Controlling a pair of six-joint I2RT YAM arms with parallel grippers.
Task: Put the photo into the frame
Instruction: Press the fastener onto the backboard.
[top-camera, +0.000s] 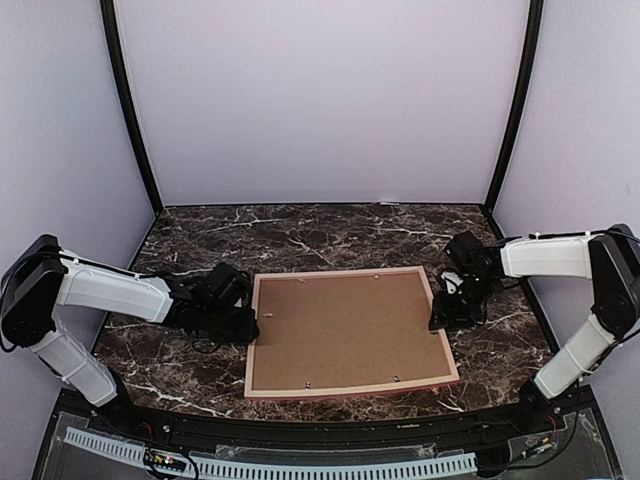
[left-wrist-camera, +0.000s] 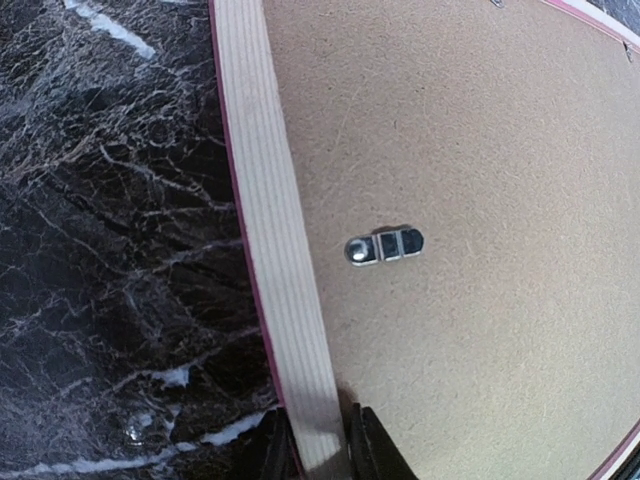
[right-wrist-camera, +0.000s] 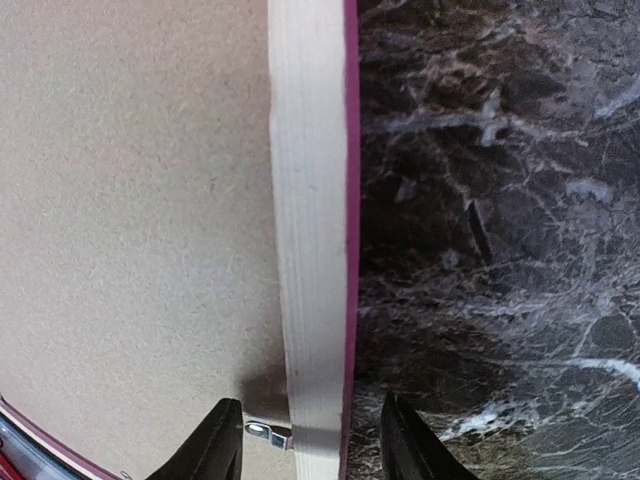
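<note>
Currently: frame (top-camera: 350, 383) face-down on surface (top-camera: 300, 240), backing board (top-camera: 345, 330) inside; left hand (left-wrist-camera: 318, 445) grips one rail, right hand (right-wrist-camera: 312, 440) open astride another.

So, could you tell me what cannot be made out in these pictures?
- Photo: in no view. The board fills the back of the frame, so whether it lies beneath cannot be told.
- Front of the frame: face down on the table in all views.
- Left gripper: fingers cut off by the lower edge of the left wrist view.
- Clips: too small in the top view to tell how they are turned.
</note>
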